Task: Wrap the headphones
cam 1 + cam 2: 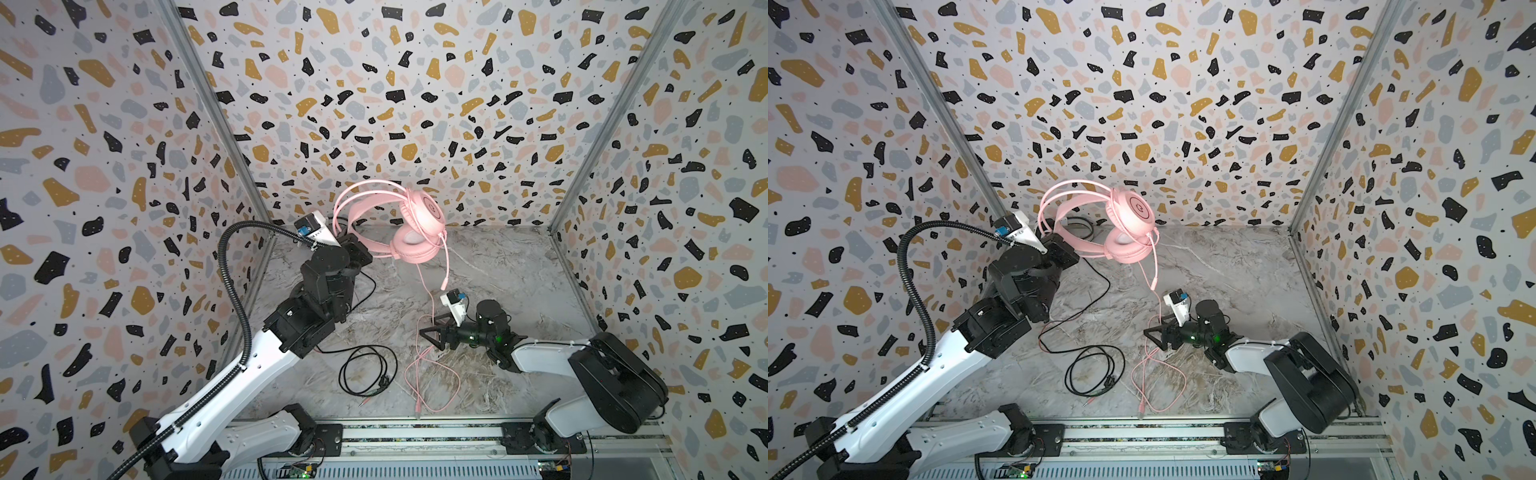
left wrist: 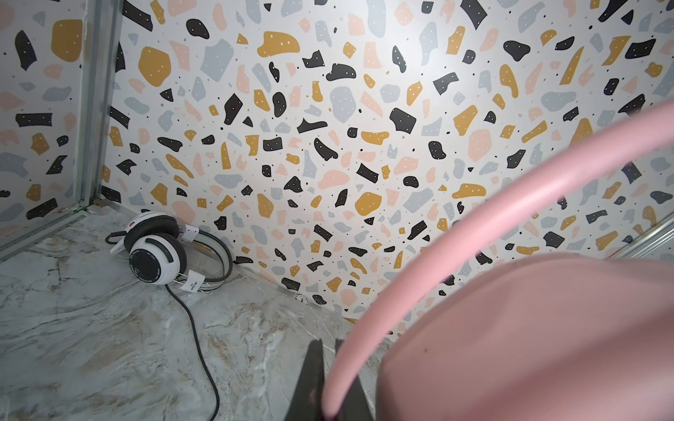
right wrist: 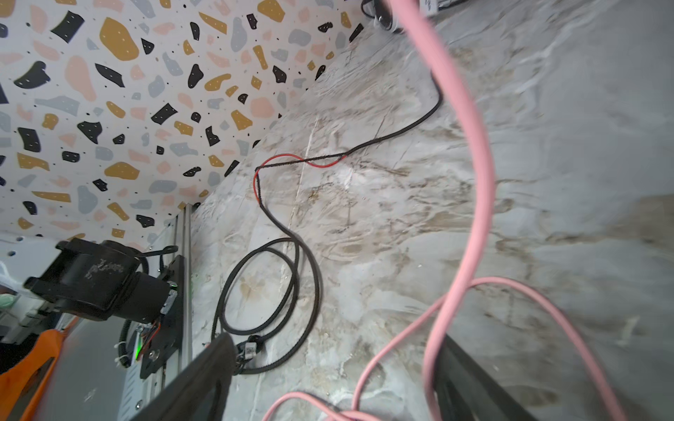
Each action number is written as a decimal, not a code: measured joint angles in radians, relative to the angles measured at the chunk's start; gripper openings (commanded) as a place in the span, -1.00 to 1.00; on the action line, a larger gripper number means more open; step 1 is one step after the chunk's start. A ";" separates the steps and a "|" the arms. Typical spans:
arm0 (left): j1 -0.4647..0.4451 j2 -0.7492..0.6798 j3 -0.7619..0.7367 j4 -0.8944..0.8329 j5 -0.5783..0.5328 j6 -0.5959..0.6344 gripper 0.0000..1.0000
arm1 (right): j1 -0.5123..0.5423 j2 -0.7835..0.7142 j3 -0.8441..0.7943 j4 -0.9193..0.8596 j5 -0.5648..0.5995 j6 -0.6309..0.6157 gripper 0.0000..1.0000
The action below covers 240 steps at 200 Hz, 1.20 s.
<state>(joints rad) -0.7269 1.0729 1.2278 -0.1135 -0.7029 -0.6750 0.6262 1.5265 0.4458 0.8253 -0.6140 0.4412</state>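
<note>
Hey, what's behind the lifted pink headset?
The white-and-black headset, lying on the table against the back wall. In a top view the left arm hides its earcups; only its dark band shows, through the pink headset's loop.

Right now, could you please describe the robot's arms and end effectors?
The left arm and right arm are white with black joints; a ribbed black hose follows the left, a green light marks the right. The left end effector and right end effector are black.

Pink headphones are hanging in the air, pink cable trailing onto the table; white-and-black headphones are lying against the back wall, black cable looping loosely.
</note>
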 measured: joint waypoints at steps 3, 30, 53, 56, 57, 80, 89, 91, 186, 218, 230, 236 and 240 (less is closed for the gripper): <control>0.000 0.000 0.001 0.000 0.001 -0.001 -1.00 | 0.006 0.013 0.000 0.017 0.000 0.005 0.34; 0.000 0.010 0.035 -0.021 0.006 -0.003 -1.00 | 0.033 0.122 -0.022 0.199 0.003 0.077 -0.88; 0.000 0.024 0.065 -0.022 -0.007 -0.005 -1.00 | 0.045 0.131 -0.066 0.284 0.028 0.123 -1.00; 0.000 0.027 0.067 -0.021 -0.011 -0.005 -1.00 | 0.048 0.125 -0.069 0.283 0.035 0.127 -1.00; 0.000 0.027 0.068 -0.021 -0.012 -0.005 -1.00 | 0.050 0.123 -0.069 0.281 0.039 0.125 -1.00; 0.000 0.055 0.071 -0.013 -0.034 -0.014 -1.00 | 0.113 0.040 -0.063 0.193 0.115 0.102 -1.00; 0.000 0.072 0.071 -0.010 -0.039 -0.020 -1.00 | 0.159 -0.012 -0.049 0.123 0.161 0.078 -1.00; 0.000 0.076 0.071 -0.008 -0.040 -0.021 -1.00 | 0.170 -0.023 -0.046 0.106 0.169 0.071 -1.00; 0.042 0.245 0.071 0.043 -0.066 -0.038 -1.00 | 0.671 -0.365 0.125 -0.553 0.550 -0.066 -1.00; 0.091 0.305 0.063 0.074 -0.105 -0.035 -1.00 | 0.806 -0.447 0.252 -0.732 0.687 -0.084 -1.00; 0.103 0.342 0.062 0.078 -0.122 -0.031 -1.00 | 0.829 -0.477 0.299 -0.785 0.739 -0.090 -1.00; 0.105 0.360 0.058 0.080 -0.130 -0.027 -1.00 | 0.835 -0.490 0.320 -0.809 0.761 -0.093 -1.00; 0.106 0.372 0.052 0.084 -0.135 -0.025 -1.00 | 0.840 -0.498 0.335 -0.828 0.777 -0.095 -1.00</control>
<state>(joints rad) -0.6209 1.4452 1.2797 -0.0299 -0.8375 -0.7002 1.4658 1.0286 0.7807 -0.0025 0.1627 0.3458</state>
